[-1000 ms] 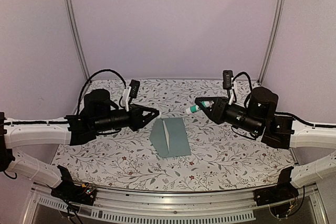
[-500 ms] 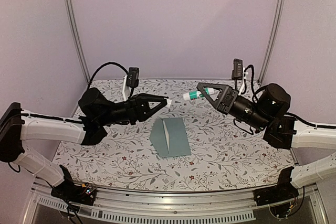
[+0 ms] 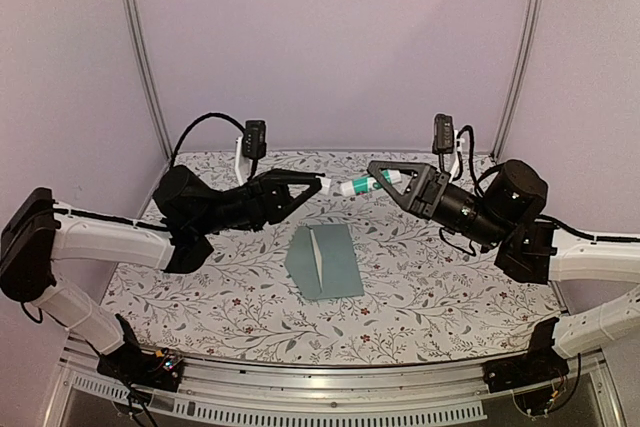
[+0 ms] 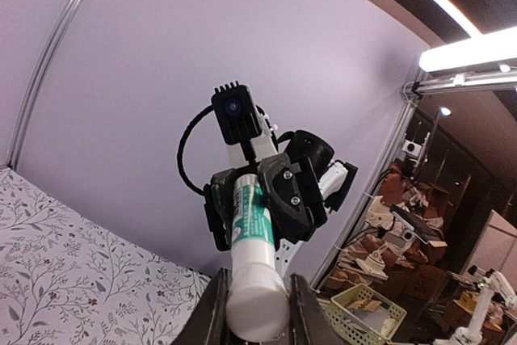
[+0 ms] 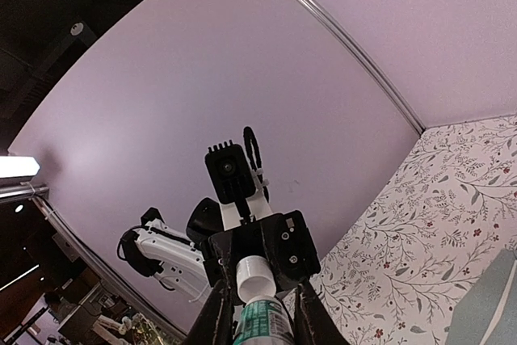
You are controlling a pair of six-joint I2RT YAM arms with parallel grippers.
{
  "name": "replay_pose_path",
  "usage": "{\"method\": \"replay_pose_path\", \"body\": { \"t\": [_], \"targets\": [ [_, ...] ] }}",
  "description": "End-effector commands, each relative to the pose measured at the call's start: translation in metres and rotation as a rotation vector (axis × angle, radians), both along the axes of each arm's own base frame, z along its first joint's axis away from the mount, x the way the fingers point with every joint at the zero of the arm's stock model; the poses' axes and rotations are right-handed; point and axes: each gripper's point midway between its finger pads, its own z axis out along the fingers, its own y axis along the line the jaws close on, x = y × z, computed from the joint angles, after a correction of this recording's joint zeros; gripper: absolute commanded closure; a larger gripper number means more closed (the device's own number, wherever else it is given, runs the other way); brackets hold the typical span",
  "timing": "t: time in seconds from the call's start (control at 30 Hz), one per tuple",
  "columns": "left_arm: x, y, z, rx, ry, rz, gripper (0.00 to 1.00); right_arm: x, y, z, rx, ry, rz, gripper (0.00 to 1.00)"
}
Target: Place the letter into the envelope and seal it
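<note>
The pale teal envelope point(image 3: 335, 265) lies flat mid-table, with a thin whitish strip point(image 3: 317, 255) along its middle; its corner shows in the right wrist view point(image 5: 494, 313). No tan letter shows. Both grippers face each other in the air behind the envelope. My right gripper point(image 3: 376, 180) point(image 5: 258, 313) is shut on the green body of a white-and-green glue stick point(image 3: 358, 185) point(image 5: 268, 327). My left gripper point(image 3: 321, 185) point(image 4: 257, 306) is shut on the stick's white cap point(image 4: 255, 292) point(image 5: 258, 275).
The table carries a floral cloth point(image 3: 430, 287). Aluminium posts point(image 3: 140, 57) point(image 3: 522, 47) stand at the back corners against lilac walls. A metal rail point(image 3: 330, 387) runs along the near edge between the arm bases.
My left gripper has risen and carried the glue stick's cap right toward the stick. My right gripper has brought the stick up and left to meet it. The envelope has not moved.
</note>
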Motion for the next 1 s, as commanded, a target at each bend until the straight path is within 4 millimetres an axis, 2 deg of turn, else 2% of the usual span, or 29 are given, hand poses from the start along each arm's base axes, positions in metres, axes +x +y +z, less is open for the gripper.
{"method": "replay_pose_path", "body": {
  "t": [0.0, 0.43, 0.97],
  "targets": [
    [0.0062, -0.0001, 0.0114, -0.039, -0.033, 0.014, 0.97, -0.0029, 0.003, 0.0176, 0.051, -0.018, 0.031, 1.0],
    [0.009, -0.0072, 0.0063, -0.026, -0.039, 0.008, 0.98, 0.0027, 0.01, 0.0146, 0.052, -0.005, 0.029, 1.0],
    [0.0028, -0.0079, 0.0045, -0.014, -0.052, 0.004, 0.98, 0.0068, 0.007, 0.0213, 0.06, -0.017, -0.004, 1.0]
  ]
}}
